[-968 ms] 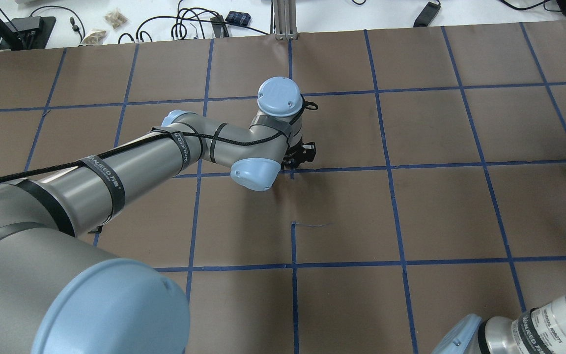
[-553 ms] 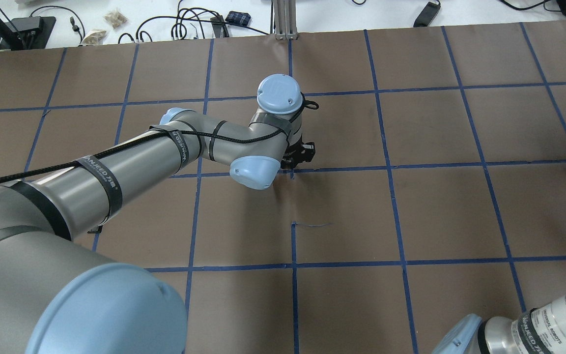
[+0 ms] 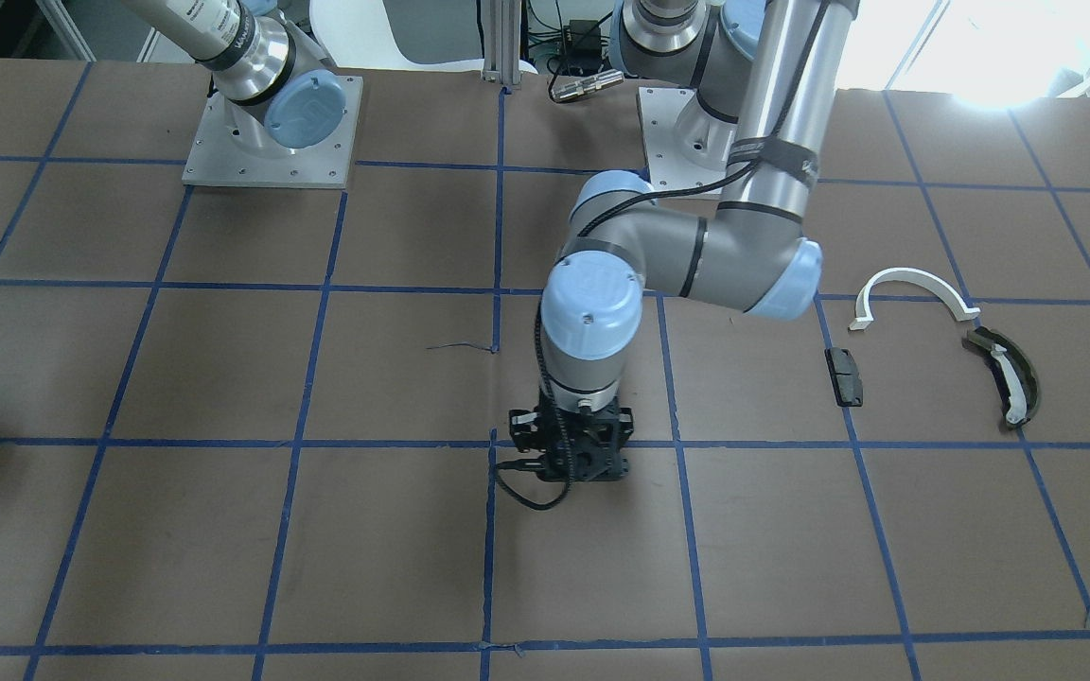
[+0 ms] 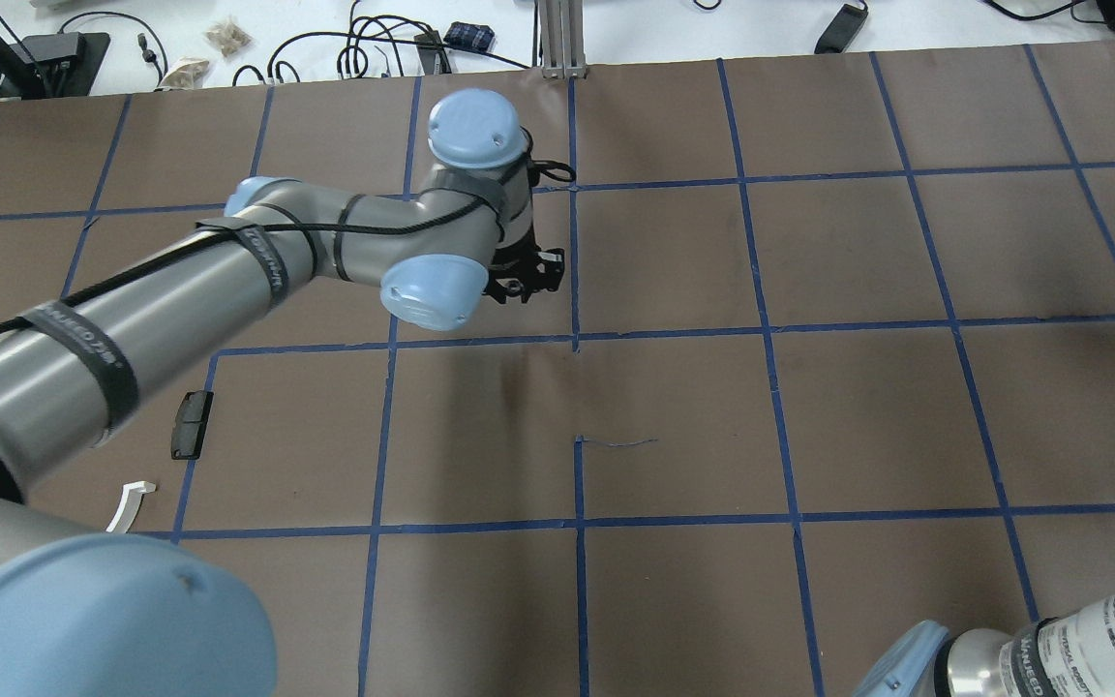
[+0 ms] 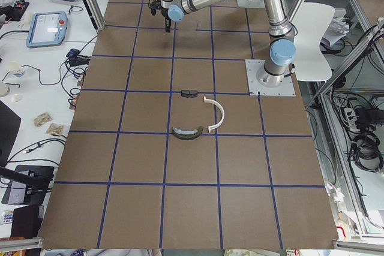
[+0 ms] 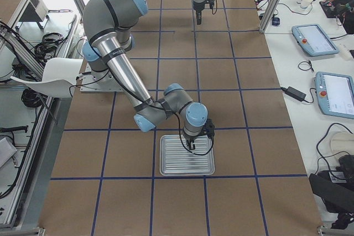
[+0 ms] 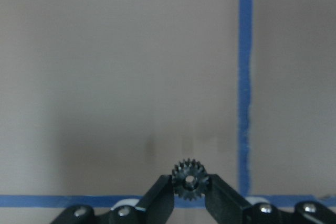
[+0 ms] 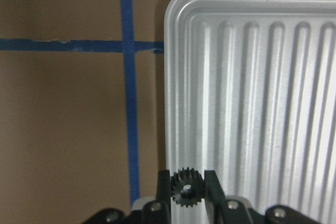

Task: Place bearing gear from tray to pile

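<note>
My left gripper (image 7: 190, 186) is clenched on a small black bearing gear (image 7: 190, 180) at the bottom centre of the left wrist view. It hangs above brown paper (image 7: 115, 66), just left of a blue tape line (image 7: 245, 77). My right gripper (image 8: 184, 192) pinches a second gear (image 8: 183, 186) at the bottom centre of its own view, over the left edge of the ribbed metal tray (image 8: 252, 77).

Farther off, at the right of the front-facing view, lies the pile (image 5: 186, 132): a black block (image 3: 845, 375), a white half-ring arc (image 3: 914, 274) and an olive-green curved piece (image 3: 1016, 378) with a white strip. All are well apart from my left gripper.
</note>
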You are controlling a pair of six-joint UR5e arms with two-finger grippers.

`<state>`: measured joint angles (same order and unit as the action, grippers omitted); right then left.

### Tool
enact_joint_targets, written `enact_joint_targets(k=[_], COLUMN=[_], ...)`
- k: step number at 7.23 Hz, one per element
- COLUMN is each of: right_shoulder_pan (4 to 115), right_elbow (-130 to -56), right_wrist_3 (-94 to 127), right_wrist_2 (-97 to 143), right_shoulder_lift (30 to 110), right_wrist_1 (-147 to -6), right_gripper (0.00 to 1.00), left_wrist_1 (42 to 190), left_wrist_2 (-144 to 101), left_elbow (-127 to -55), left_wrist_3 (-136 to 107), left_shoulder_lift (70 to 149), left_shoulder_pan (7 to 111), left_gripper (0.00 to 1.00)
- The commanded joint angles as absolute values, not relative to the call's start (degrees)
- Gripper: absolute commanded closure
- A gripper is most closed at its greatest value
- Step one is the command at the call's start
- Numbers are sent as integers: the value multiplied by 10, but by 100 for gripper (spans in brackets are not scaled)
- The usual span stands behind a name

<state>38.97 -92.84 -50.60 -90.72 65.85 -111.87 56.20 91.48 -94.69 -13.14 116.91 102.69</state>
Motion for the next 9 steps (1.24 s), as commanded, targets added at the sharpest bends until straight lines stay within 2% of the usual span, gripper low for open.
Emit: enact_joint_targets(k=[1,3,5,7,9], right_shoulder_pan=[487,575,640,742,881], right_elbow=[-931,-932,-933,-933,-934], right_wrist_3=[-367,-233,-87,116,291], right_wrist_2=[-884,-866,-821,-818,-826], right_shoulder_lift=[721,744,769,771,749], right_wrist_1=[-1036,-1023,-1016,-1013,-1060], right_gripper=[76,76,76,76,77], left_wrist_1=[619,624,566,548,494], left_wrist_2=[943,968,955,910,907], left_elbow=[-968,-1024,-1104,-1170,-1205], left_wrist_3=[-19,106,284,403,462], left_shoulder_lift=[1102,1058,1032,1017,1036], left_shoulder_pan=[934,836,682,552,458], left_gripper=[100,100,100,100,100])
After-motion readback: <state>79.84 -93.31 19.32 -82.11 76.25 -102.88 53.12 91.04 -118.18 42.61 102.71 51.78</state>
